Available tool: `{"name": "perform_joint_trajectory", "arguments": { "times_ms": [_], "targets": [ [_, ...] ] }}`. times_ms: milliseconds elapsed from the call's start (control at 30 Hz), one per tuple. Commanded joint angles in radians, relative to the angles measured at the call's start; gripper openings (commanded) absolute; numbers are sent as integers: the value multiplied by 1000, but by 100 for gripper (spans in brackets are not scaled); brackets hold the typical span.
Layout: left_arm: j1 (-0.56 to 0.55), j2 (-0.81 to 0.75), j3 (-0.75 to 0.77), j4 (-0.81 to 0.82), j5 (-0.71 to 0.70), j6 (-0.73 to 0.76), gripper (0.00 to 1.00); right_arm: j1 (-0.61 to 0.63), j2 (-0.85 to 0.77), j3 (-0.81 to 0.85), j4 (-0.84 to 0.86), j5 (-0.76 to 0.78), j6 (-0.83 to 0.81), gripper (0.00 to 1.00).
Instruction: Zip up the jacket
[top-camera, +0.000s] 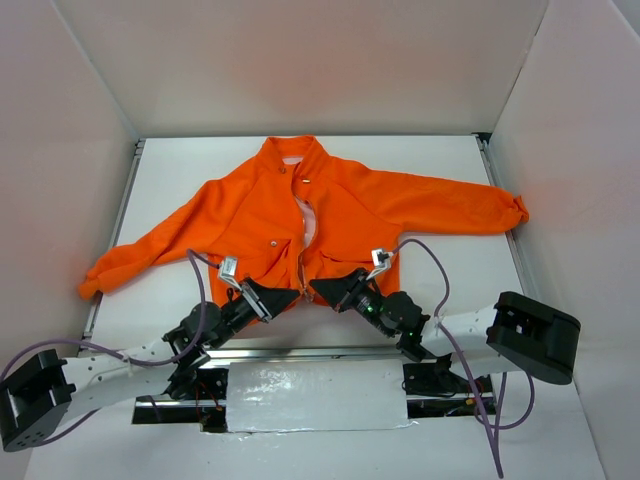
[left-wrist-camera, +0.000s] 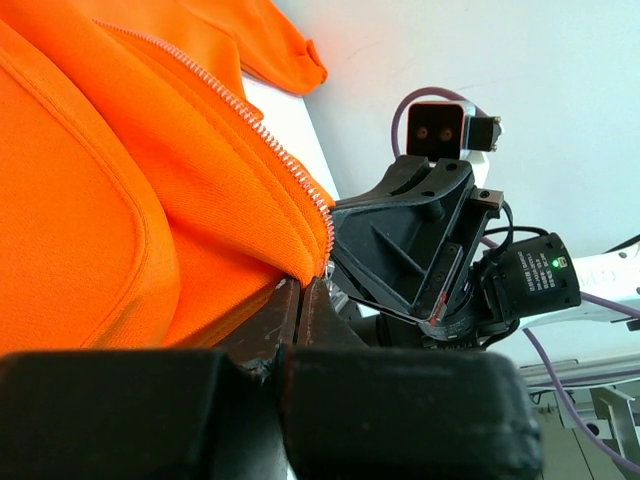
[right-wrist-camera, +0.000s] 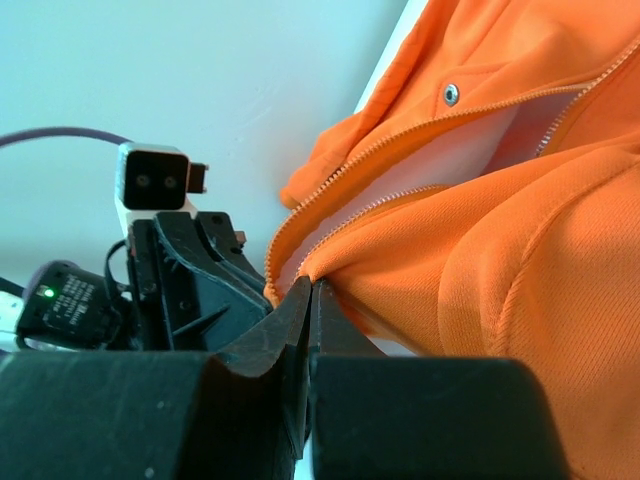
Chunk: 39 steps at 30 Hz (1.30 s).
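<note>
The orange jacket (top-camera: 290, 215) lies flat on the white table, collar to the far side, its pale zipper (top-camera: 303, 235) open down the front. My left gripper (top-camera: 290, 296) is shut on the bottom hem of the jacket's left front panel (left-wrist-camera: 200, 200), right at the zipper end (left-wrist-camera: 322, 215). My right gripper (top-camera: 318, 289) is shut on the bottom hem of the right front panel (right-wrist-camera: 450, 270), by its zipper edge (right-wrist-camera: 340, 215). The two grippers face each other, almost touching. The slider shows between the gripper tips.
White walls enclose the table on three sides. A metal rail (top-camera: 120, 215) runs along the left table edge. Purple cables (top-camera: 430, 260) loop over both arms. The sleeves (top-camera: 450, 205) spread out to both sides.
</note>
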Motion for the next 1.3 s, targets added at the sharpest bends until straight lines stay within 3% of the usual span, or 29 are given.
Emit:
{"name": "perform_joint_trajectory", "arguments": {
  "times_ms": [0,267,433,833,1033,1267],
  "targets": [
    [-8,-33,23,-12,13,29,0,12,-13,11,151,27,37,0],
    [-8,-52,57,-99,-10,66,0,58,-39,51,30,98,53,0],
    [-8,-41,66,-89,13,63,0,63,-8,44,66,88,62,0],
    [-8,53,23,104,76,-17,0,72,4,70,66,176,57,0],
    [-8,2,-35,192,44,-72,0,93,90,54,155,231,65,0],
    [-9,-50,-49,186,1,-98,0,129,159,47,321,260,39,0]
  ]
}}
